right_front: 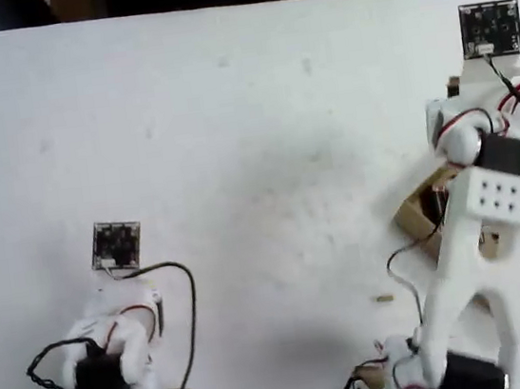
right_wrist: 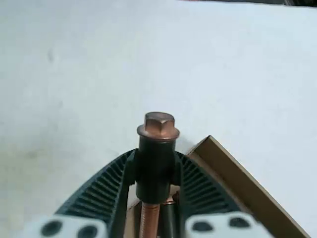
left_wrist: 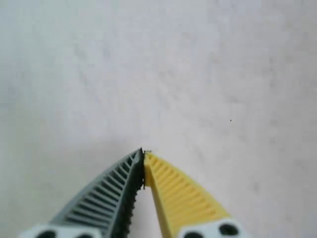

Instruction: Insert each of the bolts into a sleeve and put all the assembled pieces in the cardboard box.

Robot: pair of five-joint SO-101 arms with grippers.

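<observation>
My right gripper (right_wrist: pixel 154 161) is shut on a black sleeve (right_wrist: pixel 154 168) with a copper bolt (right_wrist: pixel 158 126) through it. The bolt's hex head sticks out of one end and its shaft out of the other. This assembled piece hangs over a corner of the cardboard box (right_wrist: pixel 237 173). Another copper part (right_wrist: pixel 171 199) lies in the box behind the fingers. In the high view the right arm (right_front: pixel 491 198) stands over the box (right_front: pixel 421 216) at the table's right side. My left gripper (left_wrist: pixel 143 154) is shut with nothing in it, its grey and yellow fingers meeting just above the bare white table.
A small brass-coloured piece (right_front: pixel 383 299) lies on the white table (right_front: pixel 253 138) left of the right arm's base. The left arm (right_front: pixel 107 344) sits folded at the near left edge. The table's middle and far side offer free room.
</observation>
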